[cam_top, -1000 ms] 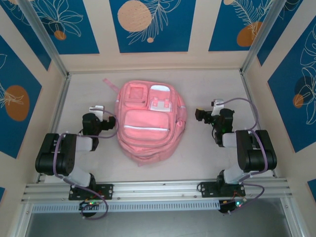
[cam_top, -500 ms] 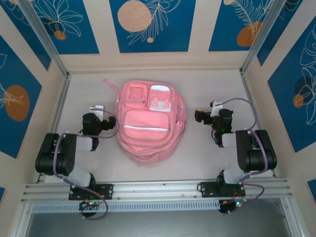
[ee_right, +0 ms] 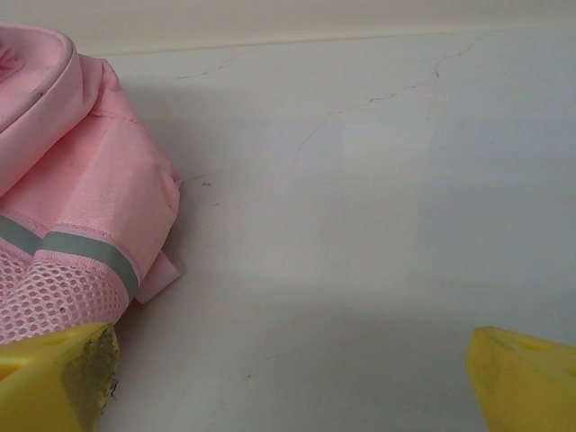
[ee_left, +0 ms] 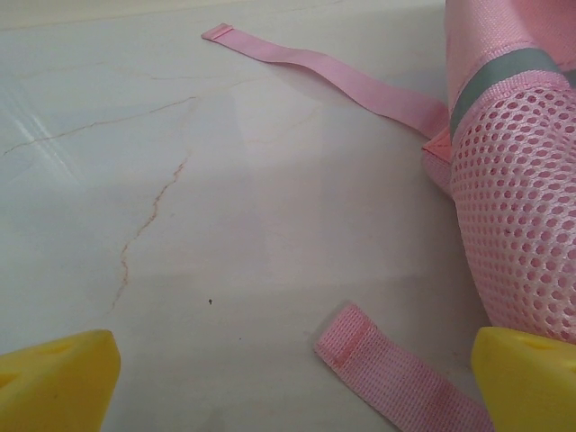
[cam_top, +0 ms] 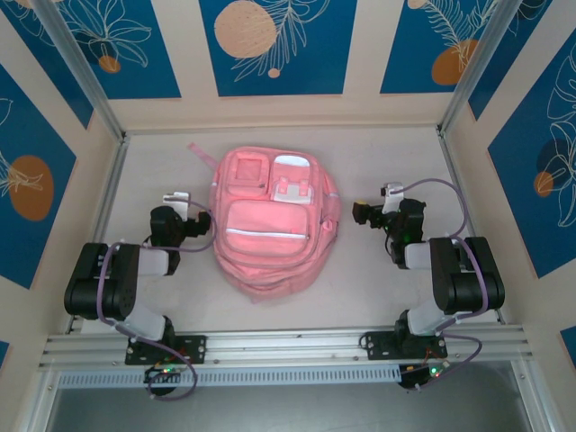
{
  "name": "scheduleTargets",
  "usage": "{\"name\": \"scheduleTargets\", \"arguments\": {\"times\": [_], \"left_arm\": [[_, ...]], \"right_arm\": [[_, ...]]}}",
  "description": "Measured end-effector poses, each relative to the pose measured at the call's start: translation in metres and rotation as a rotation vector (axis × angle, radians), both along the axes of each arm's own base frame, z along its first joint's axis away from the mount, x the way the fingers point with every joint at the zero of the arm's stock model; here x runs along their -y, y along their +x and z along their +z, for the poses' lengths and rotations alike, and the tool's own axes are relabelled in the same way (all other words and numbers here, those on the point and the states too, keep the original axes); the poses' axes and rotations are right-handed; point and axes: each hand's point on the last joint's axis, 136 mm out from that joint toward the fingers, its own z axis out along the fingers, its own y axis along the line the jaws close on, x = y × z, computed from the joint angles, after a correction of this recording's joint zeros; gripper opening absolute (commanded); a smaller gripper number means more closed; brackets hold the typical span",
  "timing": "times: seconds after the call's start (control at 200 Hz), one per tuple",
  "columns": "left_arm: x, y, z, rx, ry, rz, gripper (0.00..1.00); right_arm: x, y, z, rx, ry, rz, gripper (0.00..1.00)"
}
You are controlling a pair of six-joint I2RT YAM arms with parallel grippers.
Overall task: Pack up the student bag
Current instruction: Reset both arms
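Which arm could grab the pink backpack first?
Probably left. The left gripper, open, sits beside the mesh side of the student bag, a strap end lying between its fingers. The open right gripper has only table between its fingers.

No legible text, label, brand or number is showing anywhere: nothing is reading on the student bag point(cam_top: 267, 236), the bench point(cam_top: 351, 288) or the blue patterned wall panels point(cam_top: 270, 54).
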Motion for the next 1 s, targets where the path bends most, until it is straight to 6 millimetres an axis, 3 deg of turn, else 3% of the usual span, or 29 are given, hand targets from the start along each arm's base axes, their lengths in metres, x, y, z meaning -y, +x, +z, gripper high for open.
{"name": "scheduleTargets", "arguments": {"times": [0.505, 1.0], "left_arm": [[0.000, 0.000, 0.000, 0.000, 0.000, 0.000, 1.00], [0.000, 0.000, 0.000, 0.000, 0.000, 0.000, 1.00]], "right_arm": [[0.000, 0.000, 0.000, 0.001, 0.001, 0.003, 0.99], [-0.016, -0.012, -0.002, 0.010, 0.022, 0.114, 0.99]]}}
